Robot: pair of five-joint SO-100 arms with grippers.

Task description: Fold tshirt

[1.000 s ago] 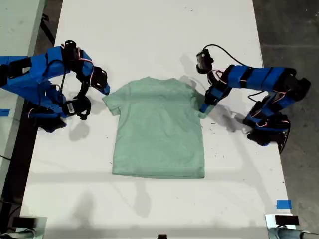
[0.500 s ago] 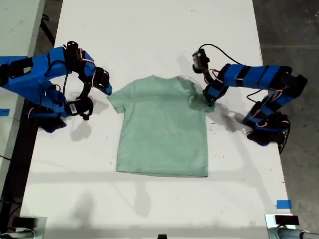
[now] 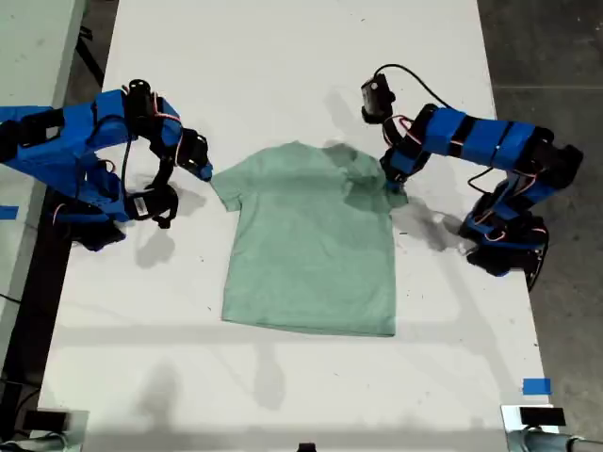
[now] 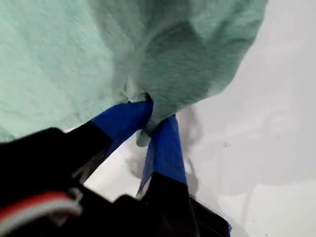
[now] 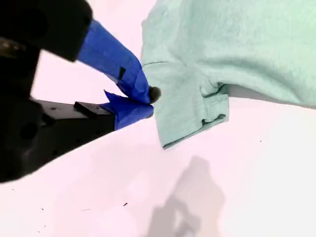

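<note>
A long white table [image 3: 301,75] fills the exterior view, with grey floor along the exterior view's right edge and a second pale surface at its left edge. A scrap of blue tape [image 3: 536,386] sticks near the table's corner at the exterior view's lower right.

The tshirt [image 3: 306,245] lies near the middle of the table, mostly flat, its hem toward the exterior view's bottom edge and its collar toward the top. The sleeve on the exterior view's right is bunched and lifted, folded a little inward over the shoulder; the sleeve on the exterior view's left lies flat on the table.

My first gripper [image 4: 150,121] is at the bunched sleeve, on the exterior view's right [image 3: 394,181]. Its blue fingers [image 4: 168,148] are pinched together on a gathered fold of the tshirt [image 4: 187,59], with cloth hanging over and around the tips and the white table [image 4: 276,123] showing beyond.

My second gripper [image 5: 143,101] is above the flat sleeve, on the exterior view's left [image 3: 203,171]. Its blue fingers [image 5: 118,61] are nearly together, tips in the air well above the edge of the sleeve [image 5: 185,106]; I cannot tell whether any cloth is caught between them. The sleeve's hem lies flat on the table [image 5: 222,187] well below the tips.

Both blue arms reach in from opposite long edges of the table, their bases standing close to those edges.
</note>
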